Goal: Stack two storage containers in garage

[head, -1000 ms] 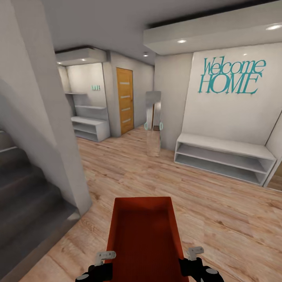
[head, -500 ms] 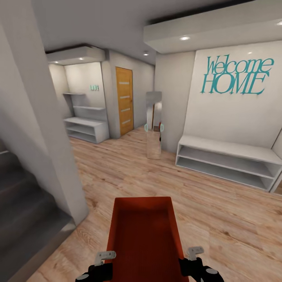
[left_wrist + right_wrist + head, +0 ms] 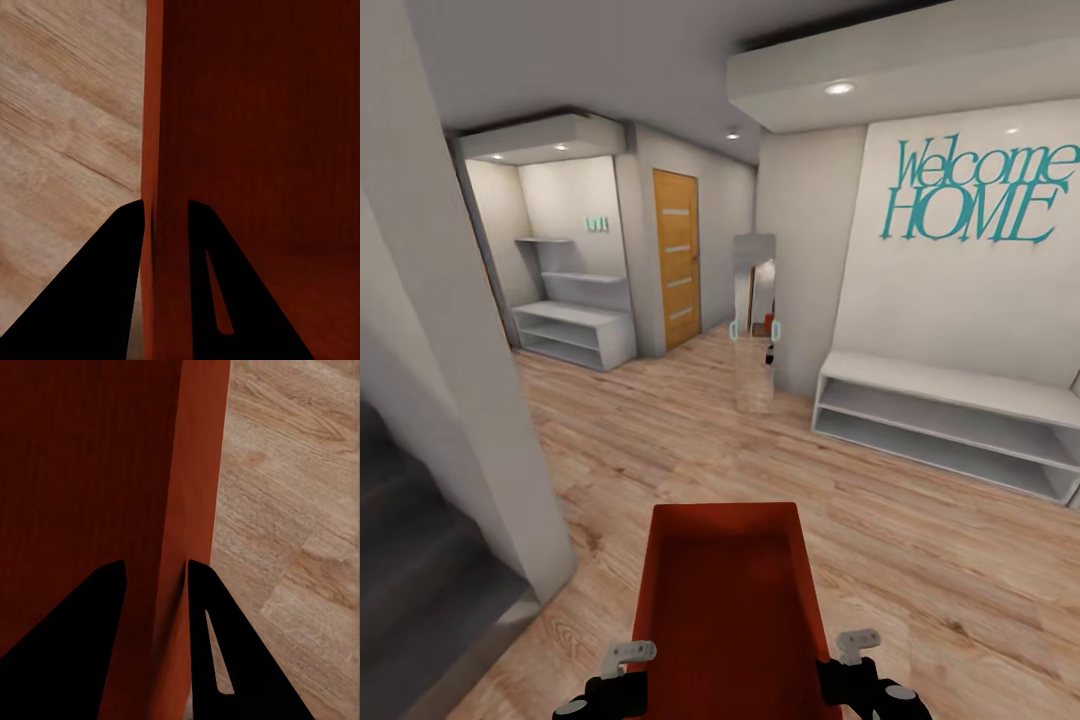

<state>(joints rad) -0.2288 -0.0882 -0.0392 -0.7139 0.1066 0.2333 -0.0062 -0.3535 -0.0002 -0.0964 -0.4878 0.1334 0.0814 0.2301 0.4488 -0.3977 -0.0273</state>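
The bin (image 3: 726,610), orange-red and open-topped, is carried low in front of the robot, above the wood floor (image 3: 920,560) of a hallway. Its long axis runs straight ahead, away from the robot, with the near end between the two arms. The left claw (image 3: 628,655) pinches the bin's left side wall; in the left wrist view its two dark fingers (image 3: 105,300) straddle the thin wall (image 3: 161,150), one outside and one inside. The right claw (image 3: 858,642) clamps the right wall the same way, as the right wrist view shows (image 3: 196,495). So each arm holds its own side, and neither is nearer. Only one bin shows here. Ahead stand a wooden door (image 3: 676,258), white shelving (image 3: 575,325), a tall mirror (image 3: 753,320), a low white bench (image 3: 945,420) under a "Welcome HOME" sign (image 3: 975,190), and a grey pillar (image 3: 460,400) close on the left. The carry to the garage seems underway; the pillar looks like the thing to steer clear of.
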